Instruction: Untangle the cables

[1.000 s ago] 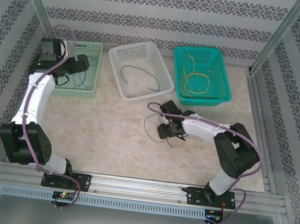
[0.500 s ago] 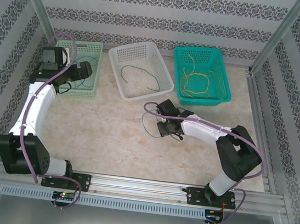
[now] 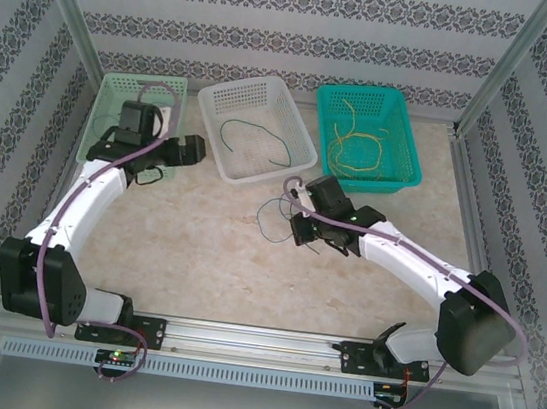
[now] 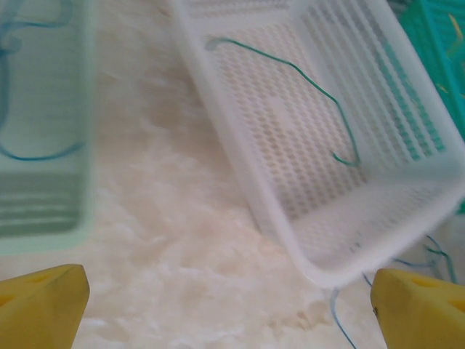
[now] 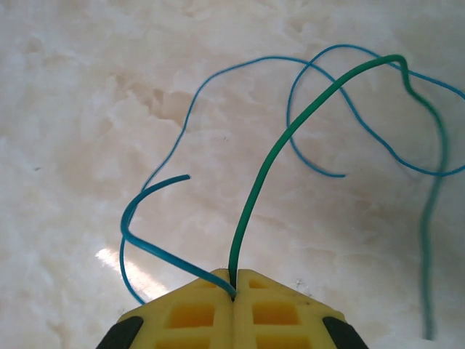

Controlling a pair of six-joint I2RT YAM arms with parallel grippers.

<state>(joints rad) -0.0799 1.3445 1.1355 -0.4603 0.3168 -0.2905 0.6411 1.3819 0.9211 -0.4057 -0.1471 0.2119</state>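
My right gripper [image 5: 232, 281] is shut on two cables at once: a green cable [image 5: 290, 123] and a blue cable [image 5: 156, 251], both rising from between its yellow fingers [image 5: 280, 309] over the table. In the top view the right gripper [image 3: 297, 228] sits mid-table, with the thin cable loop [image 3: 267, 226] hanging to its left. My left gripper [image 3: 194, 150] stands open over bare table beside the white basket, its yellow fingertips [image 4: 43, 305] wide apart with nothing between them. A thin blue cable [image 4: 341, 323] lies near its right fingertip.
Three baskets line the back. A mint basket [image 3: 143, 82] holds a blue cable [image 4: 36, 154], a white basket [image 3: 211, 106] holds a green cable [image 3: 253, 133], and a teal basket [image 3: 405, 121] holds yellow cables [image 3: 356, 150]. Patterned walls and metal posts enclose the table.
The right gripper has shut on the green and blue cables and its arm has stretched out. The left arm has swung from over the mint basket rightwards to the white basket's near corner.
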